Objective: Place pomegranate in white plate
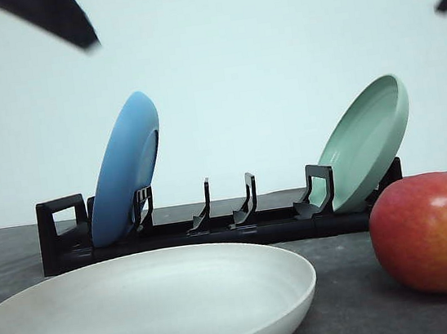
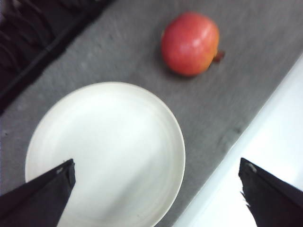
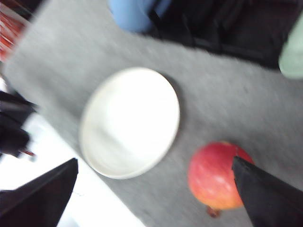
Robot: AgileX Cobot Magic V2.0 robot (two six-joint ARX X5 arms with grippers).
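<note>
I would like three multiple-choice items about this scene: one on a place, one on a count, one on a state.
1. Where is the pomegranate?
A. On the grey mat
B. In the white plate
C. In the rack

2. How many plates stand in the black rack?
A. One
B. Two
C. Three

3. What is in the white plate?
A. A fruit
B. A cup
C. Nothing

Answers:
1 A: it lies on the grey mat, apart from the plate.
2 B: the blue plate and the pale green plate.
3 C: its surface is bare.
</note>
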